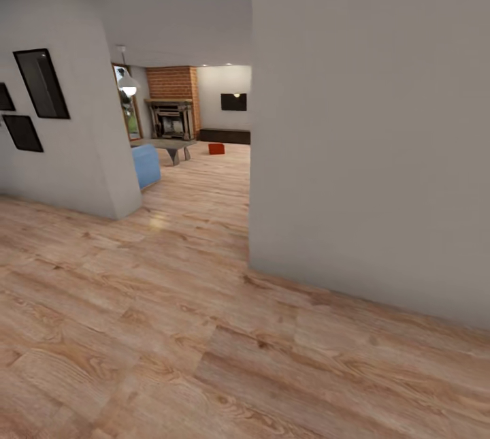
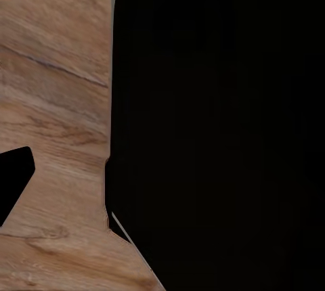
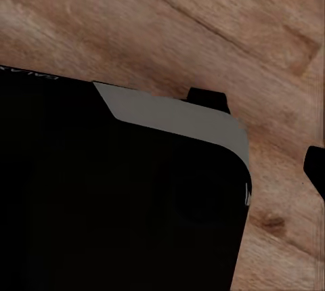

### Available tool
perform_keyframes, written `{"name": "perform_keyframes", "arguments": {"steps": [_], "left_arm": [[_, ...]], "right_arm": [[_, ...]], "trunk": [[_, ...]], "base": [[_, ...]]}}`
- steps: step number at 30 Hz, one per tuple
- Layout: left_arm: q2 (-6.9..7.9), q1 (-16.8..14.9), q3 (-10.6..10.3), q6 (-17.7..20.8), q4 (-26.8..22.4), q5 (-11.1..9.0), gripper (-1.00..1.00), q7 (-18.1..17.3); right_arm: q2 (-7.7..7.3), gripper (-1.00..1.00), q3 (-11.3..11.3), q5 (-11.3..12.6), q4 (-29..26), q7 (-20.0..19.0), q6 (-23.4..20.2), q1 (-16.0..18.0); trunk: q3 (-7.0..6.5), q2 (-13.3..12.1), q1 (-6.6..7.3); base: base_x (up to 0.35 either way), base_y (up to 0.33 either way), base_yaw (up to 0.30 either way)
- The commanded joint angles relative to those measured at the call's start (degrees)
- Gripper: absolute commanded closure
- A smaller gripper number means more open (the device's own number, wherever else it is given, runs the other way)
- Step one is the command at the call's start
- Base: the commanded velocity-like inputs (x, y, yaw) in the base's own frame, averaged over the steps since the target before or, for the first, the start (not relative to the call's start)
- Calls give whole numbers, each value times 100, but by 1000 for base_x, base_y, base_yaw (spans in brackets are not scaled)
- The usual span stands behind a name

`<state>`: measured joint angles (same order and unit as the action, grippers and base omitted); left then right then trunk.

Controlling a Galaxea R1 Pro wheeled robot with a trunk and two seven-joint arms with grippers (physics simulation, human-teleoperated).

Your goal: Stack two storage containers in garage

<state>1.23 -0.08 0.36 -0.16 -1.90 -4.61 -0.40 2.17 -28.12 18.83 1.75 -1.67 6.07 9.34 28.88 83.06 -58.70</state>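
Beyond the near wall corner, much of the living room is hidden; only a narrow slice is seen through the opening. One orange-red storage container is made out far off on the light wood plank floor, small and without visible detail, just in front of the dark low bench under the wall TV. Whether a second container lies there cannot be told. A brick fireplace, a grey low table and the corner of a blue sofa are seen nearby, the sofa being cut off by the left wall, on which dark picture frames hang. A pendant lamp hangs by the glass door.

At the left wrist, most of the picture is blocked by a black robot part; plank floor is seen beside it, and a dark fingertip enters from the edge. At the right wrist, a black body with a grey edge covers the floor, with two dark tips past it. Whether the fingers of either gripper are apart or together cannot be told.
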Motion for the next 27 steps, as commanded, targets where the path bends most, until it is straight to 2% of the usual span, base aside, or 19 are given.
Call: {"name": "perform_keyframes", "arguments": {"steps": [1,27], "left_arm": [[0,-1,-1,-2,-3,-48,-100,-4],[0,-1,-1,-2,-3,-48,-100,-4]], "right_arm": [[3,-100,-44,60,19,-18,34,7],[3,-100,-44,60,19,-14,34,7]], "trunk": [[5,2,-3],[5,2,-3]], "base": [[322,0,276],[322,0,276]]}}
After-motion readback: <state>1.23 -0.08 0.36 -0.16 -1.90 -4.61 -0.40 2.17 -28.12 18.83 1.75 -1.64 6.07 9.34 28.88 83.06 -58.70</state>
